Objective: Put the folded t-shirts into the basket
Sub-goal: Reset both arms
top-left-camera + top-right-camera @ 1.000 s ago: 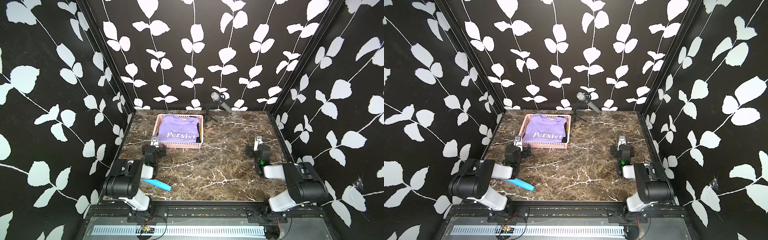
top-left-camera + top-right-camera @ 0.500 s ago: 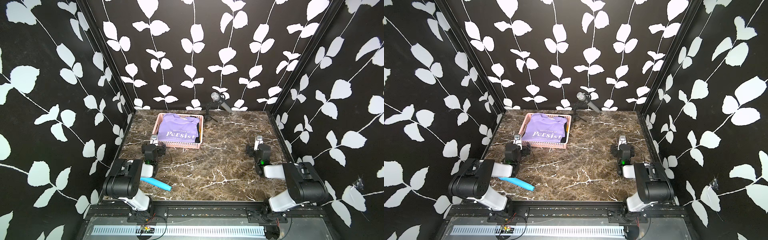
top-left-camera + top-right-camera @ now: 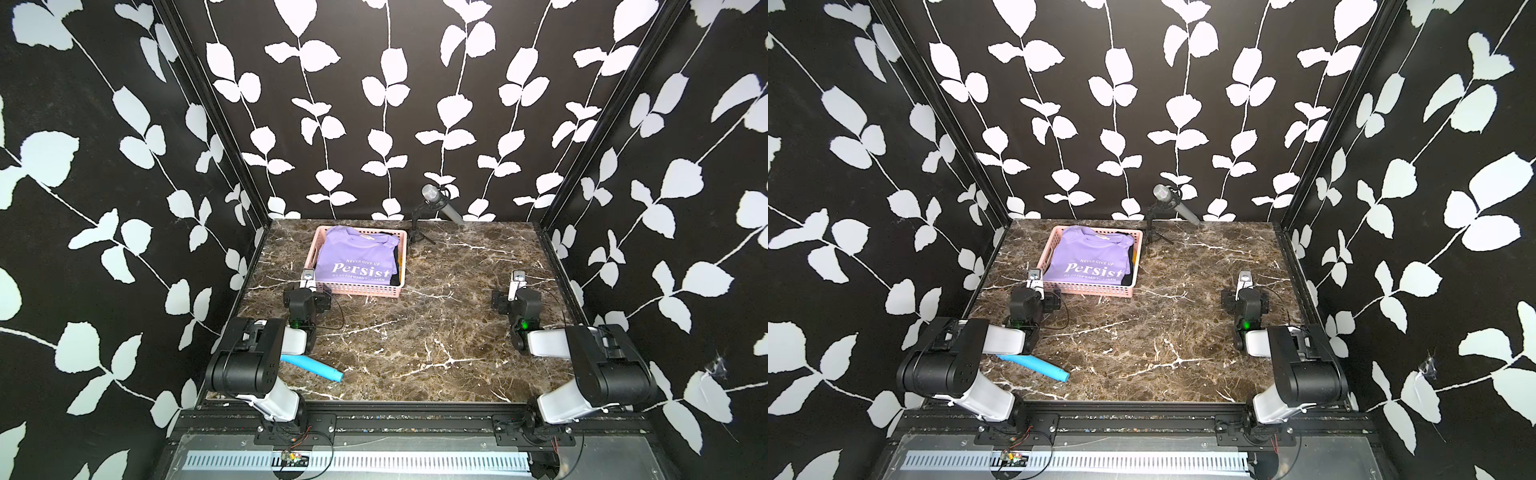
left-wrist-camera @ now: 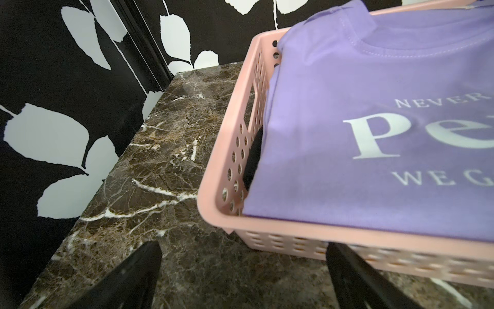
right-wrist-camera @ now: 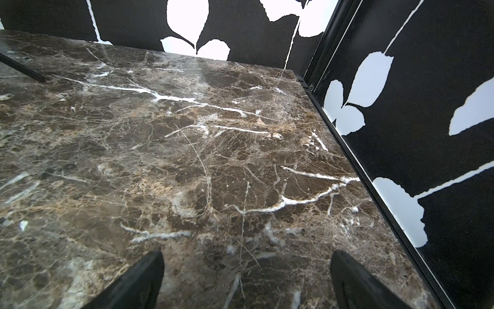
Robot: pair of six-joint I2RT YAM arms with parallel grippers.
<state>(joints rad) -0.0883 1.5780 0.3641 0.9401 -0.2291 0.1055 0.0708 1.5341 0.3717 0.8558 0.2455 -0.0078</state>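
Observation:
The pink basket stands at the back left of the marble table in both top views. The folded t-shirts are stacked inside it; the lavender "Persist" shirt lies on top, and black fabric shows beneath it. My left gripper rests low just in front of the basket's near left corner, open, with only table between its fingers. Over bare marble on the right side, my right gripper is open and holds nothing.
A light blue tube lies on the table beside the left arm's base. A microphone on a small tripod stands at the back, right of the basket. Leaf-patterned walls close in the table on three sides.

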